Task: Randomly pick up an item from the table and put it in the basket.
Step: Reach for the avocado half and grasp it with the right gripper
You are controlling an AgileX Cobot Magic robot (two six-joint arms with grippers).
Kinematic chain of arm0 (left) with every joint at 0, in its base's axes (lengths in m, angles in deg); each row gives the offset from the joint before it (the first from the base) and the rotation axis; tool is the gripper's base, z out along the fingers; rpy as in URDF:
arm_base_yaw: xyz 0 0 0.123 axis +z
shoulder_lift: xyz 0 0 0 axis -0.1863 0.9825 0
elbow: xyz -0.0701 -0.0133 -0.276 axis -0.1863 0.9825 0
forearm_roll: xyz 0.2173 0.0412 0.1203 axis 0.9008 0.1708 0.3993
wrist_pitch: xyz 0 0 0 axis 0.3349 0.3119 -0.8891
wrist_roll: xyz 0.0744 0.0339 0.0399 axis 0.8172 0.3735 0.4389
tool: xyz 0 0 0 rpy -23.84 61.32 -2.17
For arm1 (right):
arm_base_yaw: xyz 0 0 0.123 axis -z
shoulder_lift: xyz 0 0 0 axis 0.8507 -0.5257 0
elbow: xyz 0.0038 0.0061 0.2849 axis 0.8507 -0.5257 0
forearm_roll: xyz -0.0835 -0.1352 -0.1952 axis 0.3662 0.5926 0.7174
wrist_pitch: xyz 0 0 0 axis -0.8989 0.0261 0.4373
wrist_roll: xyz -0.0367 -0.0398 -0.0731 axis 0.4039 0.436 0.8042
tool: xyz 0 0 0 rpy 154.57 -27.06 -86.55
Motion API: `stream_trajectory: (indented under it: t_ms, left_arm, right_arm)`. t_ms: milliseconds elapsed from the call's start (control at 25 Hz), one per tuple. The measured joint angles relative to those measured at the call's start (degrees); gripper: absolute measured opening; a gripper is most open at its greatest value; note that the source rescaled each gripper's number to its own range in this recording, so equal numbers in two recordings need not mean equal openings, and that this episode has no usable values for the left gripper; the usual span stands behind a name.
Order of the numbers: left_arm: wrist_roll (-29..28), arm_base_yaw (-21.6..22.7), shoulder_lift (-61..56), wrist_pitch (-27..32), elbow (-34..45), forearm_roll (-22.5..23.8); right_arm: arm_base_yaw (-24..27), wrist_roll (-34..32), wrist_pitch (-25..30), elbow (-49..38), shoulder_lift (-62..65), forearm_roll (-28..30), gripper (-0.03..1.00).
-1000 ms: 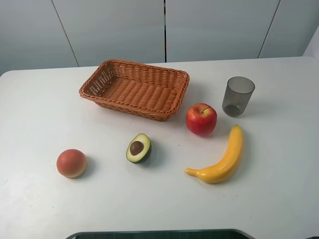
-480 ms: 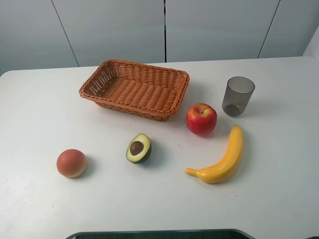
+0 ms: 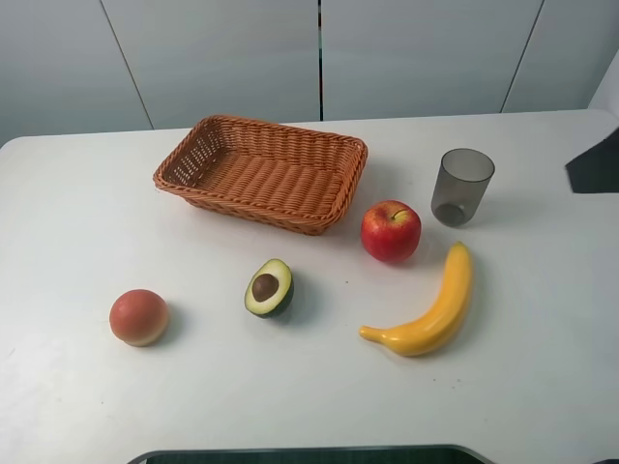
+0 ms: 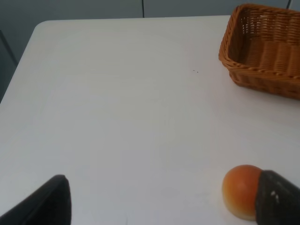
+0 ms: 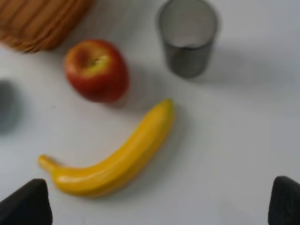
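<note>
The halved avocado (image 3: 270, 287) lies flesh up on the white table (image 3: 77, 213), in front of the empty wicker basket (image 3: 253, 208). My left gripper (image 4: 161, 206) is open and empty above the table's left side, and its fingertips (image 4: 47, 201) stand wide apart. The basket's corner (image 4: 262, 51) shows in the left wrist view. My right gripper (image 5: 154, 204) is open and empty above the table's right side. A dark part of the right arm (image 3: 592, 162) shows at the right edge of the exterior view. The avocado is out of the left wrist view.
A red apple (image 3: 391, 230), a yellow banana (image 3: 426, 307) and a grey cup (image 3: 461, 186) stand right of the avocado. The right wrist view shows the apple (image 5: 96, 69), banana (image 5: 112, 157) and cup (image 5: 187, 35). A peach (image 3: 138, 316) lies at front left.
A dark part of the right arm has come into the exterior view at the right edge. The fruits, cup and basket have not moved.
</note>
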Motion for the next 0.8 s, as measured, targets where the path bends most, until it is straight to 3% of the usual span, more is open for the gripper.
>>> stream_trajectory:
  t_ms: [280,480,600,800]
  left_arm:
    - [-0.1,0.0,0.0,0.0,0.0,0.0]
    - [-0.1,0.0,0.0,0.0,0.0,0.0]
    - [-0.1,0.0,0.0,0.0,0.0,0.0]
    - [-0.1,0.0,0.0,0.0,0.0,0.0]
  right_arm:
    - [-20.5,0.0,-1.1,3.0,-14.7,-0.1,1.0]
    - [-32.9,-3.8,-1.2,7.9,-27.8,-0.1,1.0]
    - [-37.7,-7.4,-1.4,13.2,-35.4,-0.1,1.0]
    - [-41.3,-10.9,-1.0,23.2,-47.2,-0.1,1.0]
